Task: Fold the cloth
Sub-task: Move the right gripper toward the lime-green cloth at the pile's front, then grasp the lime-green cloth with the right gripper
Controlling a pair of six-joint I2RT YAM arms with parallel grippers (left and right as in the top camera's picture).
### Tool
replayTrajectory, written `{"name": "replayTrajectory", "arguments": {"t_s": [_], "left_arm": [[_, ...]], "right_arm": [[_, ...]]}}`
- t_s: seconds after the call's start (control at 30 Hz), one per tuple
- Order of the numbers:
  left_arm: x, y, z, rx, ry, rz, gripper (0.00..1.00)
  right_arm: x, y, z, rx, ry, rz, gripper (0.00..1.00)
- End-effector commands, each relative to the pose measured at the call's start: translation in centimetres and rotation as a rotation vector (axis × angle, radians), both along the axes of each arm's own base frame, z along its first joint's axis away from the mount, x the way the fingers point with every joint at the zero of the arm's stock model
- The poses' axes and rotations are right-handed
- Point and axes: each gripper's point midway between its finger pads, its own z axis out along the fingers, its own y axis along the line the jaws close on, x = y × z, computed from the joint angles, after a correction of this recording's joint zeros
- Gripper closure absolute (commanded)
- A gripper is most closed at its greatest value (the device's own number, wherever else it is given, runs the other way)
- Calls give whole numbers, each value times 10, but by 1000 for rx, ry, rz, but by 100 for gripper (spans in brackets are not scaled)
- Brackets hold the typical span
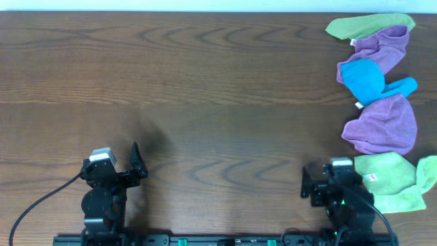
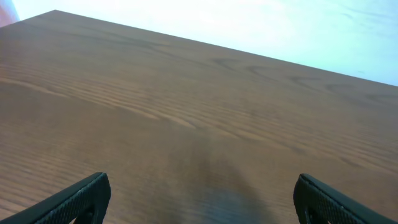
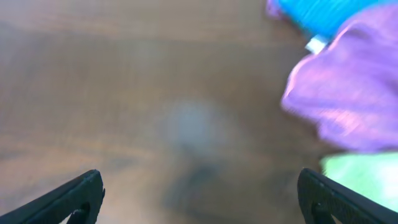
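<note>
Several crumpled cloths lie in a column along the table's right edge: a green cloth (image 1: 369, 26), a purple cloth (image 1: 384, 42), a blue cloth (image 1: 369, 80), a second purple cloth (image 1: 384, 124) and a light green cloth (image 1: 388, 176). My left gripper (image 1: 135, 160) (image 2: 199, 190) is open and empty over bare wood at the front left. My right gripper (image 1: 304, 183) (image 3: 199, 186) is open and empty at the front right, just left of the light green cloth. The blurred right wrist view shows the second purple cloth (image 3: 348, 93), the blue cloth (image 3: 323, 11) and the light green cloth (image 3: 367, 174).
The brown wooden table (image 1: 205, 82) spans the whole overhead view, with its far edge along the top. A black cable runs from the left gripper towards the front left.
</note>
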Motion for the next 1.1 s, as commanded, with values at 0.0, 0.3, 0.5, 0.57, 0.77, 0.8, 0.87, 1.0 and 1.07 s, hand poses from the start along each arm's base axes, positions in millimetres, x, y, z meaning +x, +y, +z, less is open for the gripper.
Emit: {"name": "replayTrajectory", "arguments": {"t_s": [0.0, 0.3, 0.5, 0.57, 0.77, 0.8, 0.87, 1.0, 1.07], "left_arm": [[0, 0, -12, 15, 27, -4, 5], [0, 0, -12, 15, 27, -4, 5], [0, 0, -12, 15, 26, -4, 5], [0, 0, -12, 15, 26, -4, 5], [0, 0, -12, 15, 27, -4, 5], [0, 0, -12, 15, 27, -4, 5], [0, 0, -12, 15, 27, -4, 5], [0, 0, -12, 15, 27, -4, 5], [0, 0, -12, 15, 27, -4, 5]], "right_arm": [[10, -12, 19, 6, -94, -83, 1], [8, -76, 69, 233, -387, -581, 1], [-9, -105, 49, 207, -329, -775, 1], [-14, -113, 43, 210, -301, -831, 1], [-26, -136, 41, 179, -205, -971, 1], [-29, -140, 41, 181, -186, -997, 1], [-36, -147, 38, 185, -134, -1060, 1], [-51, -160, 35, 164, -5, -1170, 1], [-56, -165, 32, 157, 40, -1208, 1]]}}
